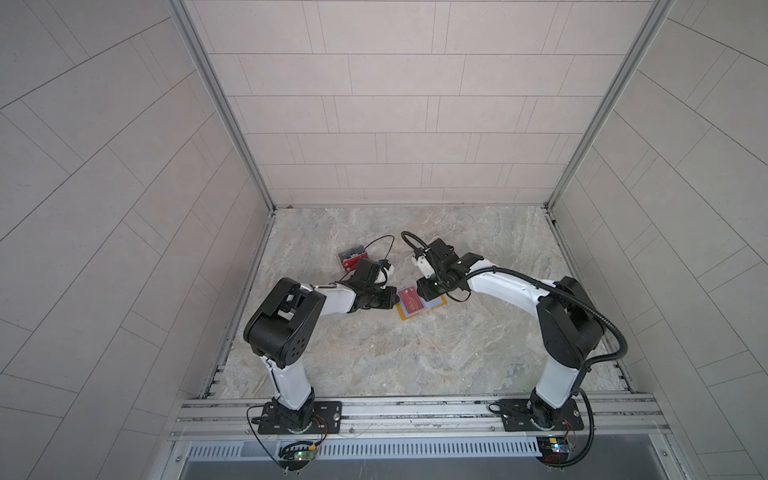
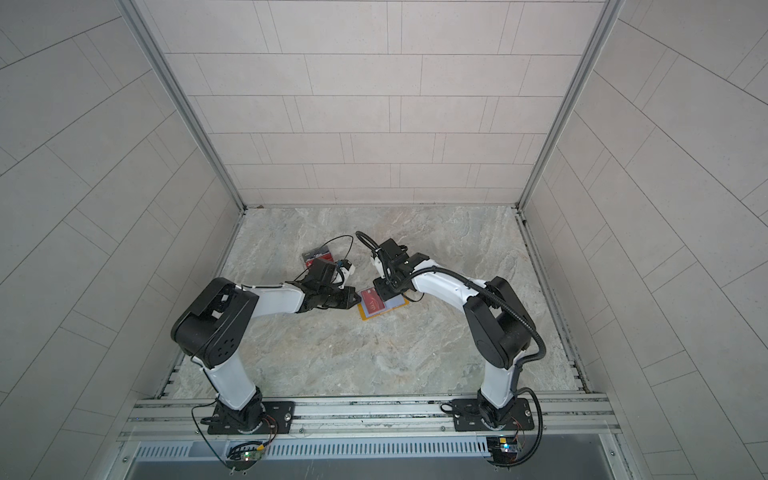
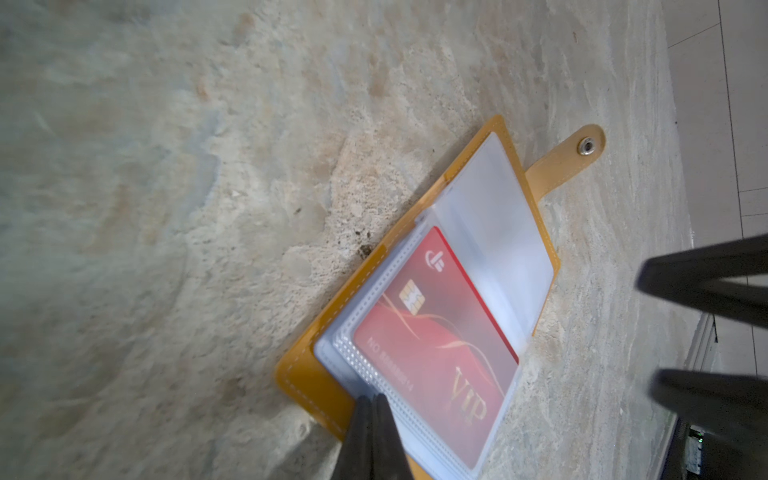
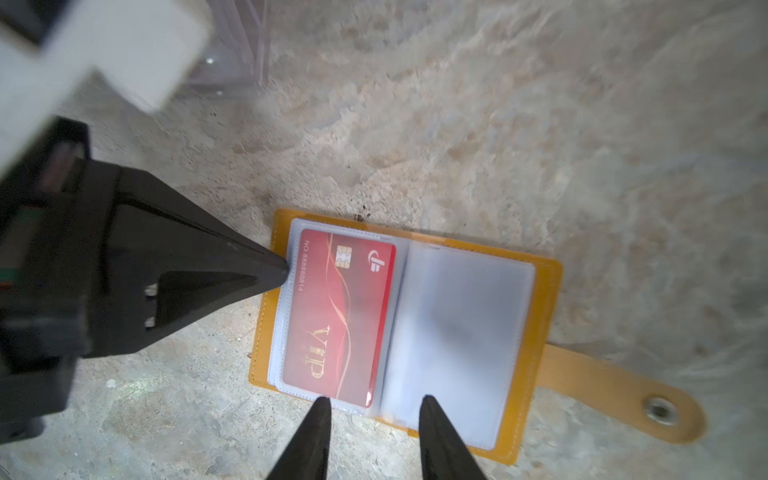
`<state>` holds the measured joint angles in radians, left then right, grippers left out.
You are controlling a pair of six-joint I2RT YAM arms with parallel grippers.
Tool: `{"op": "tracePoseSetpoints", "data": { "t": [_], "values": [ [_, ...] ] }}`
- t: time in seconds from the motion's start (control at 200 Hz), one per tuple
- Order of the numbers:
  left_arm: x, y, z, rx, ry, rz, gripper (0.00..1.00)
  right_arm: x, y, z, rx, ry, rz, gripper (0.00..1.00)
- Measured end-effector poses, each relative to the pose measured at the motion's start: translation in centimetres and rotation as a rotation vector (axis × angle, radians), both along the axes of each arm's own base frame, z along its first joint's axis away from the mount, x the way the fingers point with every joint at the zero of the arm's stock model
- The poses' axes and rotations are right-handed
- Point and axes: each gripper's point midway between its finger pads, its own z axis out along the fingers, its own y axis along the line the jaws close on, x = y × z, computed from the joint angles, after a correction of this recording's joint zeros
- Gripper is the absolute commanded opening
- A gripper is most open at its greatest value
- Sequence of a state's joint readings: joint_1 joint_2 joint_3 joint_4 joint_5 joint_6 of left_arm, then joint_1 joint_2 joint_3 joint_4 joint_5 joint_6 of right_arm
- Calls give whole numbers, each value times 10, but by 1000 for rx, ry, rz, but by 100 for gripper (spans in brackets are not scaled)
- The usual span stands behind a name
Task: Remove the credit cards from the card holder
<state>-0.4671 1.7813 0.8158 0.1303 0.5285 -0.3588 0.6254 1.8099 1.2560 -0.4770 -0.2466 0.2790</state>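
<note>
Right end effector [image 4: 376,401] is nearest the job. It hangs over the 6 o'clock end of the credit card [image 4: 336,316], jaws partly spread and empty, straddling the card corner by the fold; contact unclear, looks just above. Card sits in the 9 o'clock sleeve of the open card holder [image 4: 544,291] on the surface [image 4: 540,124], long axis roughly 12-to-6, bare long edge facing the fold at 3 o'clock, likely its way out. Left end effector [image 4: 282,268] is at the holder's 9 o'clock edge, jaws pressed together, tip on the sleeve edge, apparently pinning it, nothing seen pinched. Farther off at 10 o'clock: clear box [image 1: 353,258] with cards inside.
</note>
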Motion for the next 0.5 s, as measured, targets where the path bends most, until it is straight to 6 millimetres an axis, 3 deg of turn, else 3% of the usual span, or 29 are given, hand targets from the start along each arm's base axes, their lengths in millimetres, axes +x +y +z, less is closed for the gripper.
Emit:
{"op": "tracePoseSetpoints", "data": {
  "t": [0.135,0.501],
  "values": [
    [2,-1,0,12,4,-15,5,-5,2,-21,8,56,-23,38],
    [8,-8,0,42,8,-58,5,-12,5,-38,68,105,-88,38]
  ]
}}
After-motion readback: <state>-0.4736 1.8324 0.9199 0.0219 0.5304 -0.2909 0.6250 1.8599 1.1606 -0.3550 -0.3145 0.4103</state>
